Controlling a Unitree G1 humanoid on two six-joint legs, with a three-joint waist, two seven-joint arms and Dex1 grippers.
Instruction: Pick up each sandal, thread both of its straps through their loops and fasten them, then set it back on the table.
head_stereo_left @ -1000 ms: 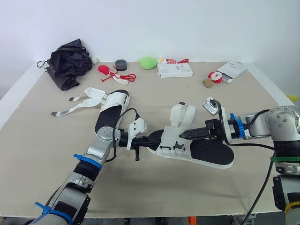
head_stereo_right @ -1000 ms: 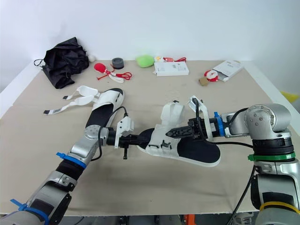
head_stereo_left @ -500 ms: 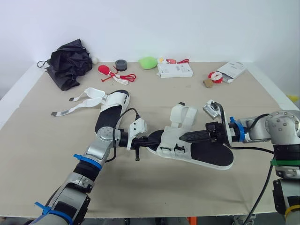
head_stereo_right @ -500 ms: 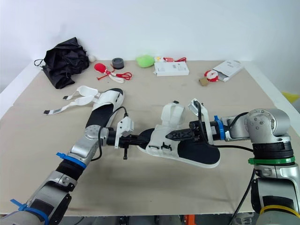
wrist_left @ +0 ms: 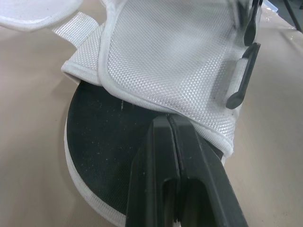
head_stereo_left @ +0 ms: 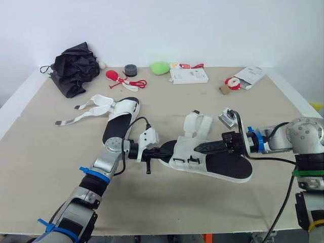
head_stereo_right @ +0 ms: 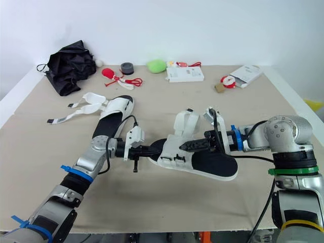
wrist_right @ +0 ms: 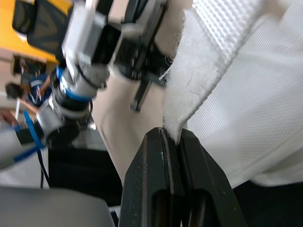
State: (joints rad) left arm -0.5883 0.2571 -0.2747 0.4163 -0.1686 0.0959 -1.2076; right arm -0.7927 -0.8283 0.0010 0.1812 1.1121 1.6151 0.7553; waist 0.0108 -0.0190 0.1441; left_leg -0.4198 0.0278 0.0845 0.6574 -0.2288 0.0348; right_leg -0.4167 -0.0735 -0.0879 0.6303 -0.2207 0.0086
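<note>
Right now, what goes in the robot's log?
left gripper shut on sandal toe | right gripper shut on strap | other sandal unfastened on table

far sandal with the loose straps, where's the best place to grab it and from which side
Likely the rim of the sole at its near end, coming from the robot's side: the far sandal lies flat, and its loose straps splay off to the left.

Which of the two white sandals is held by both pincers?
The sandal nearer the robot: the left pincer grips its end, the right pincer its strap. The other sandal lies apart, straps spread loose.
</note>
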